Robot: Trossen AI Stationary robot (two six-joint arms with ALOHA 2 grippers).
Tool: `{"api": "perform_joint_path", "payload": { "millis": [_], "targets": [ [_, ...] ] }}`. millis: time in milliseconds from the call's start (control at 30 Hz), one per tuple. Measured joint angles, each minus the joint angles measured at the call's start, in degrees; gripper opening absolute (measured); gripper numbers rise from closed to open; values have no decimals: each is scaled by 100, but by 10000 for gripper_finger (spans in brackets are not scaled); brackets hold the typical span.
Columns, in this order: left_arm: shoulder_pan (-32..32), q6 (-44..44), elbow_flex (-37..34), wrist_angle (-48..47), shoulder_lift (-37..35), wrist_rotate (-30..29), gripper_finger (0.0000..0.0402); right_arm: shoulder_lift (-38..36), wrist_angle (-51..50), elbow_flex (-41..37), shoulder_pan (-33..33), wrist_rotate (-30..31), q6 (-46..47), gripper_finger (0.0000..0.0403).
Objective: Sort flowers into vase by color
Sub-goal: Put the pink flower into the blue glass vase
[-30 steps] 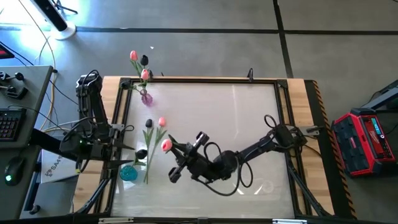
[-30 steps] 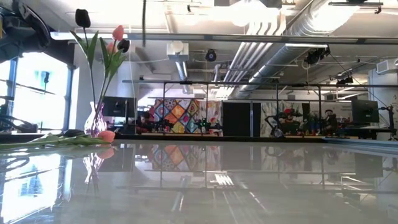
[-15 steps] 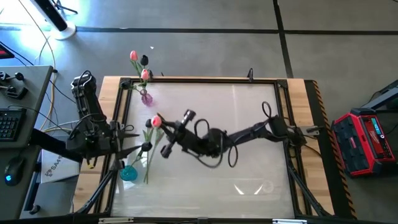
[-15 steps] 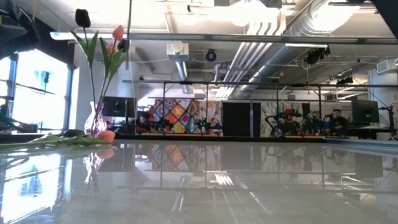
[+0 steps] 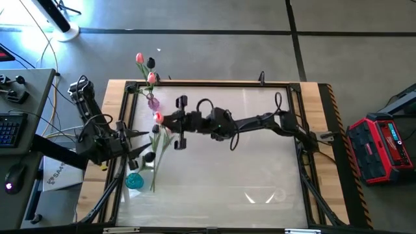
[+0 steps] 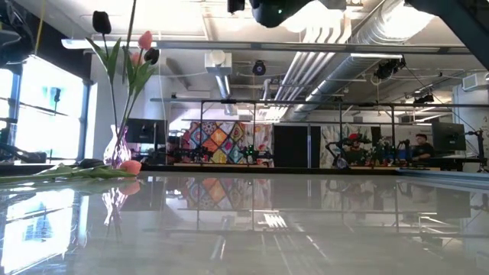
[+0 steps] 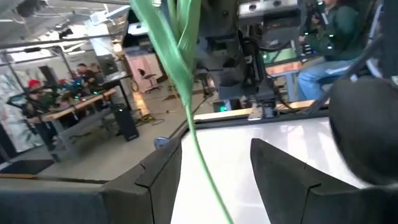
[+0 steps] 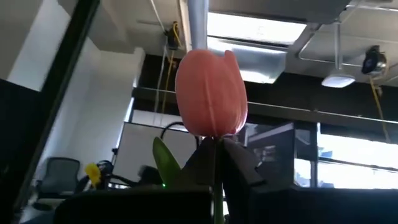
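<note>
My right gripper (image 5: 160, 119) reaches across the table to its far left, shut on a pink tulip (image 5: 156, 117), close to a clear vase (image 5: 153, 102). That vase stands at the far left edge and holds two pink heads and two dark ones (image 6: 101, 21). More flowers (image 5: 156, 162) lie flat on the table's left part, a pink head (image 6: 131, 166) among them. A blue vase (image 5: 133, 181) stands near the left front. My left gripper (image 5: 142, 151) is open and level beside a dark head (image 5: 149, 156). The held tulip's stem (image 7: 198, 146) shows between its fingers, apart from them. My right gripper pinches the pink tulip's stem (image 8: 215, 142) right below the head, between its two fingers. The fingers come from the table's right, slanting upward. The head (image 8: 210, 93) stands upright above the fingers, and the stem with its leaves hangs below, clear of the table.
A dark frame (image 5: 208, 83) runs around the glossy tabletop. Beside the table on the left is a desk with a keyboard (image 5: 8, 130) and a mouse. A red case (image 5: 383, 146) stands on the floor at the right. People sit in the room beyond (image 7: 336, 37).
My right gripper has carried the pink tulip from the table's left middle toward the far left edge, up to the clear vase, rolling its wrist on the way. It has stayed shut on the stem. My left arm has swung a little about its base.
</note>
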Motion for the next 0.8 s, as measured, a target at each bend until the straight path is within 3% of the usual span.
{"api": "perform_joint_path", "payload": {
  "millis": [267,367,800],
  "targets": [
    [563,759,-1,809,-2,525,179,-1,-4,0,-186,-366,2,0],
    [760,757,0,894,-18,1140,179,-2,-3,0,-204,-557,172,0],
    [1692,251,0,778,-59,2547,179,-1,-4,0,-218,-885,358,0]
  ]
}}
